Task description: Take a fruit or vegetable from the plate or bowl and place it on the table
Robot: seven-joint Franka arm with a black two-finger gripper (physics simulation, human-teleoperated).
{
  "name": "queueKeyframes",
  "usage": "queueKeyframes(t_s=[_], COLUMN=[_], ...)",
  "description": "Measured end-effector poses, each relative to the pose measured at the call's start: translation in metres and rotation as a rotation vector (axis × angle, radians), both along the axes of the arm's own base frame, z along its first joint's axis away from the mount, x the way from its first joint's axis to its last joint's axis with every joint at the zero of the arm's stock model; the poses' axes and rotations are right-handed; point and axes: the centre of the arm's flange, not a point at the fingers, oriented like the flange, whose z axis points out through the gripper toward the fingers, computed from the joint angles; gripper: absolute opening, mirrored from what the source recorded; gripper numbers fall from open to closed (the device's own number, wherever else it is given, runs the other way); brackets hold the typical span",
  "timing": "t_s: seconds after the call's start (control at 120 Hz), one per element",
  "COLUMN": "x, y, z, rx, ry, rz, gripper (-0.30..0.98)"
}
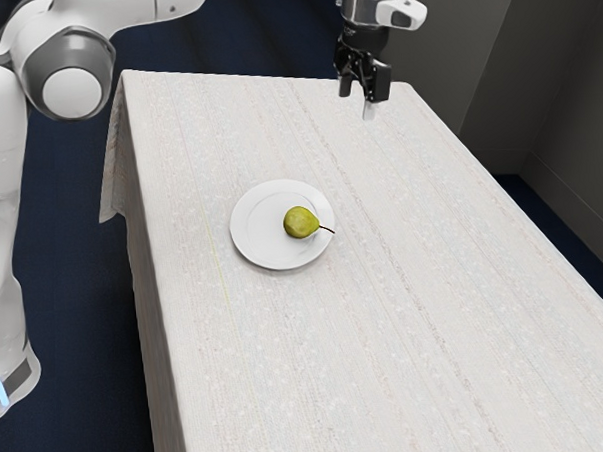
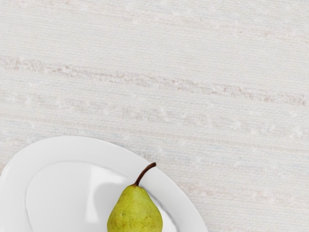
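My gripper (image 1: 357,100) is high up near the table's far edge in the exterior view, with its two fingers apart and nothing between them. A green-yellow pear (image 1: 300,222) with a dark stem lies on the white plate (image 1: 251,226), toward the plate's side at the exterior view's right. The stem reaches across the rim. In the wrist view the pear (image 2: 134,211) and part of the plate (image 2: 63,149) appear, the pear's lower end cut off. The gripper is well apart from both.
A pale, striped cloth covers the table (image 1: 388,362) and hangs over its edge at the exterior view's left. The arm's base (image 1: 9,369) stands beyond that edge. Grey walls (image 1: 567,124) rise behind the table at the exterior view's right.
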Motion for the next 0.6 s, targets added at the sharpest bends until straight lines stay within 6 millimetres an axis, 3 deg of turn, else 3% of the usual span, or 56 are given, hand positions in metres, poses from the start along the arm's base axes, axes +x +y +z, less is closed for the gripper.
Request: queueKeyframes(t_s=[0.183, 0.342, 0.475, 0.6], x=[0.001, 0.002, 0.004, 0.01], y=[0.0, 0.015, 0.004, 0.003], z=[0.0, -0.006, -0.006, -0.029], rx=[0.002, 0.0, -0.001, -0.005], ry=[-0.001, 0.008, 0.007, 0.054], rz=[-0.013, 0.003, -0.024, -0.033], gripper=[0.69, 0.69, 0.69, 0.69])
